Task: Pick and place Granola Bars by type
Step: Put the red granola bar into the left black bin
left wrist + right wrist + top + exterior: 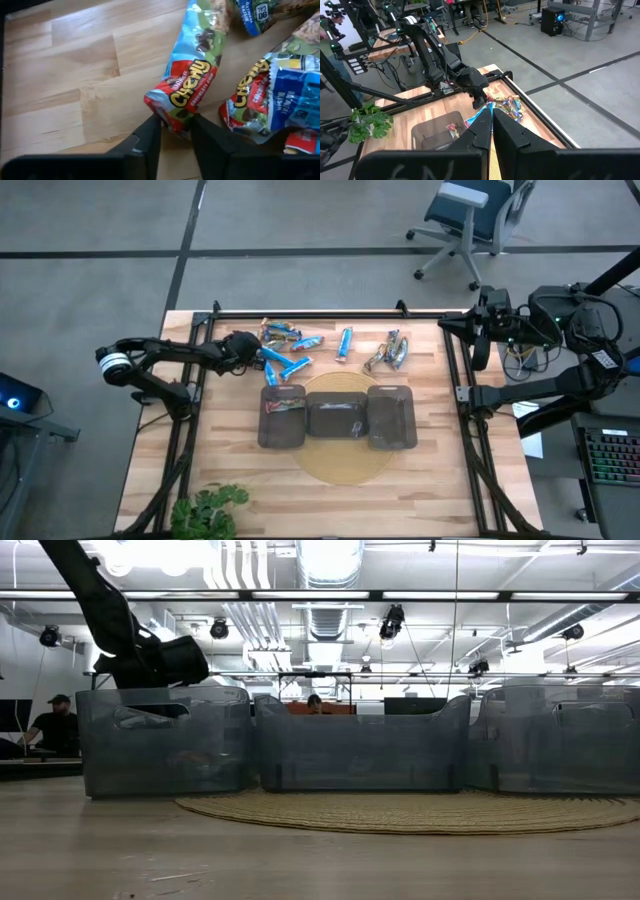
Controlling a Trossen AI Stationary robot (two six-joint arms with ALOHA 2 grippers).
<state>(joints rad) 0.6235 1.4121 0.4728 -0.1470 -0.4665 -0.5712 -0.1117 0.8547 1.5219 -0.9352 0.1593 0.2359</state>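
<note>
Sorting barely begun: the left gripper (175, 131) pinches a Chewy bar's (192, 80) end, one bar (283, 404) sits in a tray (281, 432), most Granola Bars (292, 350) remain on the worktop (440, 480); right jaws shut.

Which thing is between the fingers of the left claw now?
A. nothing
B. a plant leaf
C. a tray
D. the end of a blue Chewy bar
D: in the left wrist view, the left claw pinches the end of a blue Chewy bar.
</note>
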